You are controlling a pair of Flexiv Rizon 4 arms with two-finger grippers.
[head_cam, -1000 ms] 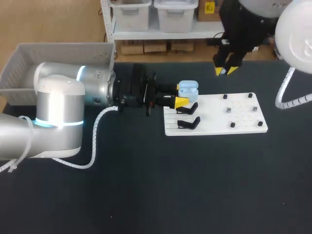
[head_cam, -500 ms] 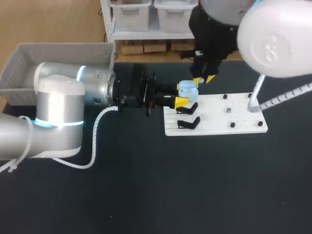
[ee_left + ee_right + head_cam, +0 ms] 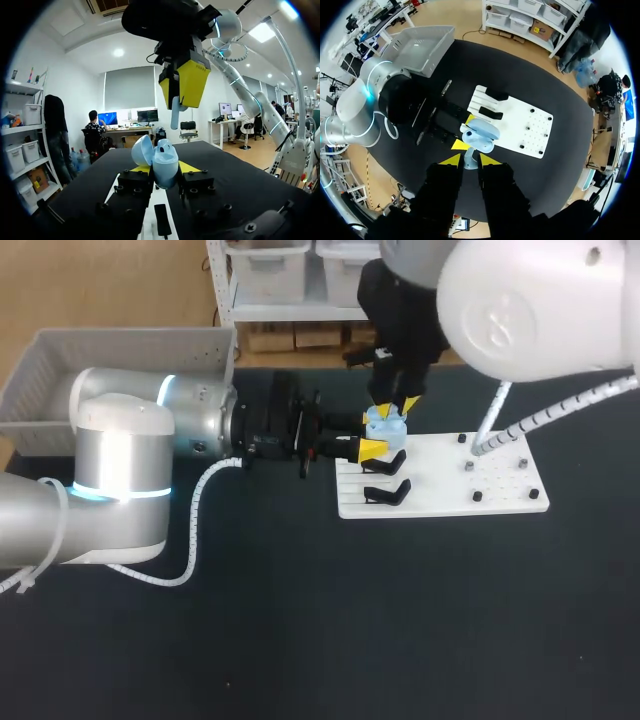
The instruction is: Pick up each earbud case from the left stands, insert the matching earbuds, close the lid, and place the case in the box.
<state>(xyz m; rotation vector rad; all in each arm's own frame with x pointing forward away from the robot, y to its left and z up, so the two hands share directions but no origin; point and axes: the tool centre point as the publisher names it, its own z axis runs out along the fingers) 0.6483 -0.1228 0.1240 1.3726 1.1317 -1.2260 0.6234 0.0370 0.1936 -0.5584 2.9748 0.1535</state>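
Gripping the open earbud case [image 3: 165,162] from both sides, the left hand [image 3: 371,433] holds it under the right hand [image 3: 470,159], clamped on an earbud [image 3: 174,112] just above it.

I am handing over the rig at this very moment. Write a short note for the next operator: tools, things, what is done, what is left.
Left tool: shut on the earbud case, lid open, near the black stands on the white board.
Right tool: shut on one earbud, above the open case, not yet inside.
Box: no case visible in it.
Done: case is off the stands, earbud is picked.
Left: insert the earbud, close the lid, place the case in the box.
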